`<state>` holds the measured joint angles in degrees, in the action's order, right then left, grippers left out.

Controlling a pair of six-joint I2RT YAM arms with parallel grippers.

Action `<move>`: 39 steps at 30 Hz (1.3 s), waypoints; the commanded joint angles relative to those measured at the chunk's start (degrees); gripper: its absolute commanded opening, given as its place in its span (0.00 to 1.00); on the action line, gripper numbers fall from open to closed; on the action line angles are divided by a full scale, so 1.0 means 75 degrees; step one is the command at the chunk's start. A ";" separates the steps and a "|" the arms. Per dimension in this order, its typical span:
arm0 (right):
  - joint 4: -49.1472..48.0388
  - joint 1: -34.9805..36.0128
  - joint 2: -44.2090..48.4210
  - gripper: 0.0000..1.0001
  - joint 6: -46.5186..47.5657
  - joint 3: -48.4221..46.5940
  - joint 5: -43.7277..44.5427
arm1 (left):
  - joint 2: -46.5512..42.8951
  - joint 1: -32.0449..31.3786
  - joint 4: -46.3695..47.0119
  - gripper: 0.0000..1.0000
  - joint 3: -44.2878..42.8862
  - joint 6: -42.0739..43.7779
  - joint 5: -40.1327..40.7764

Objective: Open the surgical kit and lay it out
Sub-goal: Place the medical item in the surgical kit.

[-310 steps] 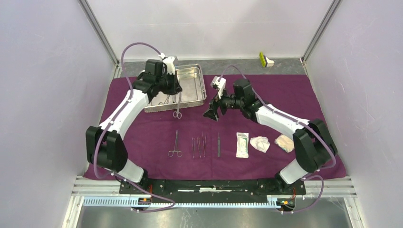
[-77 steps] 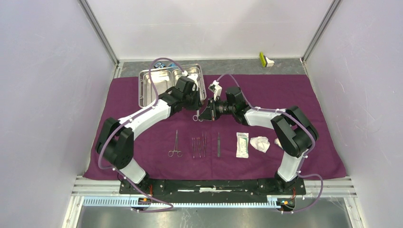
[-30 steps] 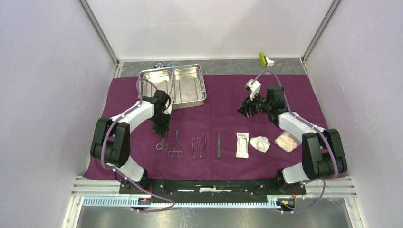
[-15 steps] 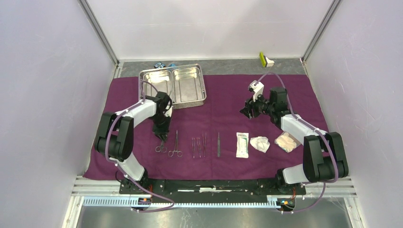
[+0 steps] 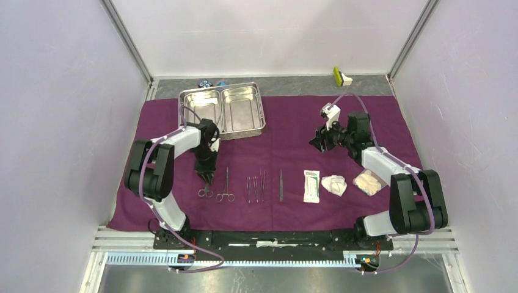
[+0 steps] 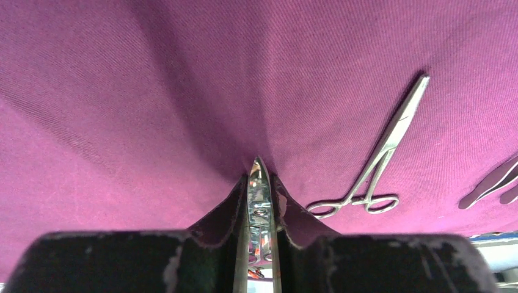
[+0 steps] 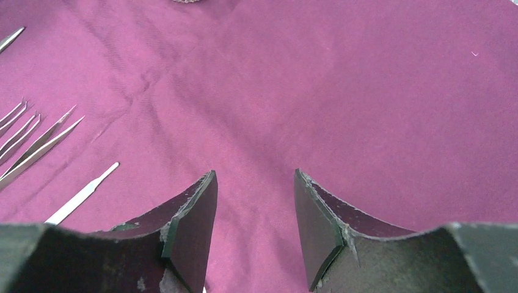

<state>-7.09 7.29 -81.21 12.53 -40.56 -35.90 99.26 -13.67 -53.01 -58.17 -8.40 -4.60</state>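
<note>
Looking from the top, the purple cloth [image 5: 293, 122] lies flat, and the steel tray [image 5: 241, 113] sits near its 11 o'clock corner. The left claw [image 5: 206, 176] points down at 8 o'clock and pinches a scissor-like tool [image 5: 205, 191]. The tool's rings touch the cloth just beside the forceps [image 5: 225, 186]. Going toward 3 o'clock come the tweezers [image 5: 255, 186], a thin handle [image 5: 281, 186], the white packet [image 5: 311, 186] and the gauze wads [image 5: 334, 184]. The right claw [image 5: 319, 141] hangs at 2 o'clock over bare cloth. From the left wrist, the fingers [image 6: 223, 213] squeeze tight on the tool's shiny blades, and the forceps lie apart at 3 o'clock. From the right wrist, the claw is half open with nothing in it, and the tweezer tips show at 9 o'clock. I think the tool is light, hard and slippery, so holding it near the middle joint is best. The forceps are close, so the claw should lift straight up. Toward 9 o'clock the cloth has lots of room before its edge.
</note>
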 commanded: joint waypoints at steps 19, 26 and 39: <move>-0.0390 -0.0105 0.0117 0.55 0.0063 0.0040 0.0016 | -0.0133 0.0311 -0.0116 0.17 -0.0212 0.0206 -0.0231; -0.0367 -0.0109 0.0077 0.55 0.0034 -0.0007 -0.0041 | -0.0237 0.0311 -0.0129 0.16 -0.0221 0.0209 -0.0185; -0.0408 -0.0131 0.0152 0.55 0.0040 0.0072 -0.0042 | -0.0118 0.0322 -0.0130 0.16 -0.0215 0.0201 -0.0149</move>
<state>-8.10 6.63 -81.19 12.49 -40.10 -35.94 99.35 -11.60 -53.49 -58.43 -8.40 -5.67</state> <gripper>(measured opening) 0.549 0.210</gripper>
